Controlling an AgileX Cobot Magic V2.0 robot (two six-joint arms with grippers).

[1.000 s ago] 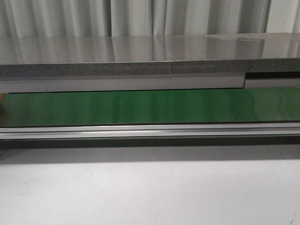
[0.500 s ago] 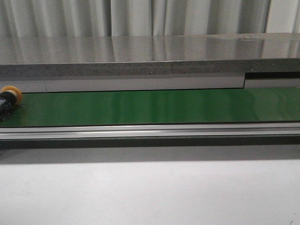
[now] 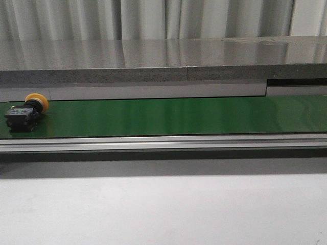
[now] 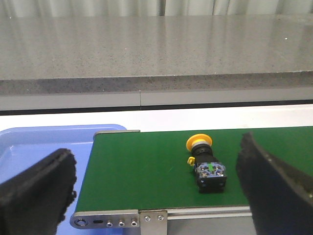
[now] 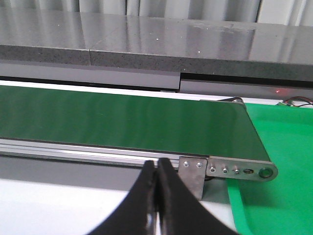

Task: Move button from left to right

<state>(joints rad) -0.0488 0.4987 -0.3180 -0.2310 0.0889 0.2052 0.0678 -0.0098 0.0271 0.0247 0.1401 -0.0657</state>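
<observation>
Clearly the button (image 3: 25,112) lies on its side at the far left end of the green conveyor belt (image 3: 168,116), its yellow-orange cap pointing toward the back ledge (image 3: 153,76) and its black boxy body toward us. We judge it a small, rigid, light piece of hard plastic: it should not deform under a squeeze, but the round cap would let it roll or slip, and the smooth casing offers little friction. The flat sides of the black body (image 4: 210,175) look like the best place to take hold, with the fingers closing across that block, not over the domed cap.

In the left wrist view, the left hand (image 4: 161,188) is spread wide, its 2 dark fingers (image 4: 36,188) standing well apart. The button sits between them and ahead of them, nearer the one on the belt side, touching neither. A blue tray (image 4: 46,147) lies just beyond the belt's end roller.

Over on the right, the right hand (image 5: 156,196) has its fingers pressed together on nothing, hanging near the belt's right end beside a green tray (image 5: 279,161), well apart from the button.
</observation>
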